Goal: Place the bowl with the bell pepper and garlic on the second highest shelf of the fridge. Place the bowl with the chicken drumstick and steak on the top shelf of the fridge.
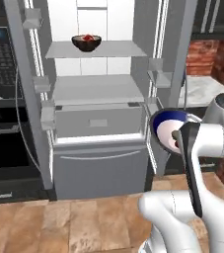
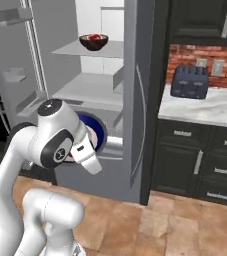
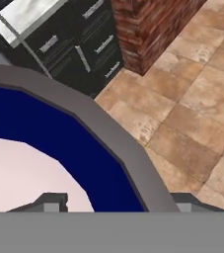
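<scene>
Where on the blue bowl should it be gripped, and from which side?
The rim. The blue bowl looks too wide to span, but its thin wall fits between the fingers, one on the white inside, one outside. Come over the edge nearest the arm, as the gripper straddles it now.

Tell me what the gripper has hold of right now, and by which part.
The gripper holds the blue bowl, carried tilted in front of the open fridge. The hand view shows its fingers at the bowl's rim, one inside, one outside.
</scene>
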